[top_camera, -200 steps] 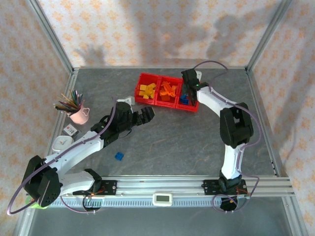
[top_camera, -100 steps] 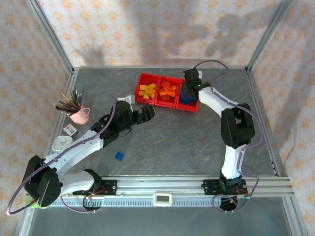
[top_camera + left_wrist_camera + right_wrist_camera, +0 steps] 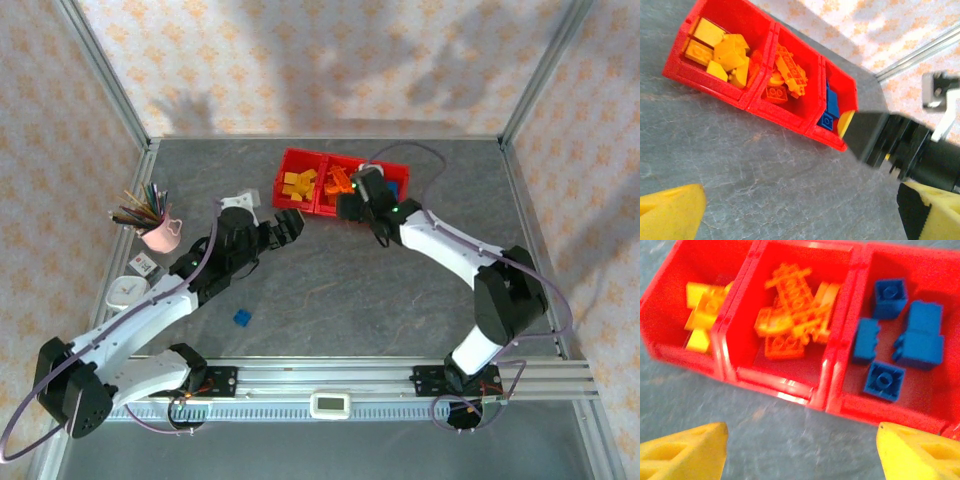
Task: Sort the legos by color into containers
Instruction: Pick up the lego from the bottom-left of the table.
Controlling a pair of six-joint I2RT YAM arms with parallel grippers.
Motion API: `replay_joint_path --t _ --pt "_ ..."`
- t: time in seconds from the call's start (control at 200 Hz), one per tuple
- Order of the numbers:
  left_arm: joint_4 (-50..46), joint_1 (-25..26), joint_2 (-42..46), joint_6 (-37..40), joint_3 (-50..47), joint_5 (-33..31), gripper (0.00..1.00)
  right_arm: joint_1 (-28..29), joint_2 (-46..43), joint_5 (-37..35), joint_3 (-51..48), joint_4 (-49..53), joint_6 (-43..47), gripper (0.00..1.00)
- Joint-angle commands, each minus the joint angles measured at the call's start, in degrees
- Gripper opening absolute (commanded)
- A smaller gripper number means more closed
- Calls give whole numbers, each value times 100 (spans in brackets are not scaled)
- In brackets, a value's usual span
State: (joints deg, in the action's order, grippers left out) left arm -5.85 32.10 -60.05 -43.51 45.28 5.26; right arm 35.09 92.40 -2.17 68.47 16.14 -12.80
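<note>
Three red bins (image 3: 705, 87), joined in a row, stand toward the far side of the grey desk (image 3: 400, 290). In the top view, the leftmost bin holds the yellow bricks (image 3: 702, 315), the middle one holds the orange bricks (image 3: 795, 315), some of them curved or long plates, and the rightmost holds five blue bricks (image 3: 922, 335). One loose blue brick (image 3: 242, 318) lies on the bare desk well apart from the bins, on the near side, beside the left arm's forearm.

The right gripper (image 3: 800, 455) hangs over the near edge of the row, about in front of the middle bin. Its yellow fingertips (image 3: 685, 450) stand wide apart with nothing between them, only grey desk below.

The left gripper (image 3: 290, 225) sits just left of and nearer than the bins, pointing toward them. It is spread as wide as it goes and is empty. In its wrist view the two yellow fingers (image 3: 670, 210) frame open desk, with the bins beyond and the right arm's dark gripper body at the right end of the row.

At the left side of the desk a pink cup (image 3: 160, 236) holds a bundle of coloured pencils (image 3: 140, 205), far from both grippers.
</note>
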Motion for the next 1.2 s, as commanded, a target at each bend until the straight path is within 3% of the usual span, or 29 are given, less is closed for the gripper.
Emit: replay_joint_path --t 0.0,0.35,0.646,0.936,1.191 --pt "-517 -76 355 73 -102 -383 99 525 -315 58 -250 -142 49 81" --pt "-1896 -282 1512 -222 -317 -1038 99 2185 -229 226 -869 -874 -75 89" --pt "-2872 -370 2202 -576 -320 -1596 99 3239 670 552 -752 -1658 131 92" --pt "-3303 -406 2510 -865 -283 -1951 99 3847 1684 587 -228 -2050 499 91" --pt "-3501 -424 2613 -957 -248 -2054 99 3926 2362 427 413 -1844 679 83"
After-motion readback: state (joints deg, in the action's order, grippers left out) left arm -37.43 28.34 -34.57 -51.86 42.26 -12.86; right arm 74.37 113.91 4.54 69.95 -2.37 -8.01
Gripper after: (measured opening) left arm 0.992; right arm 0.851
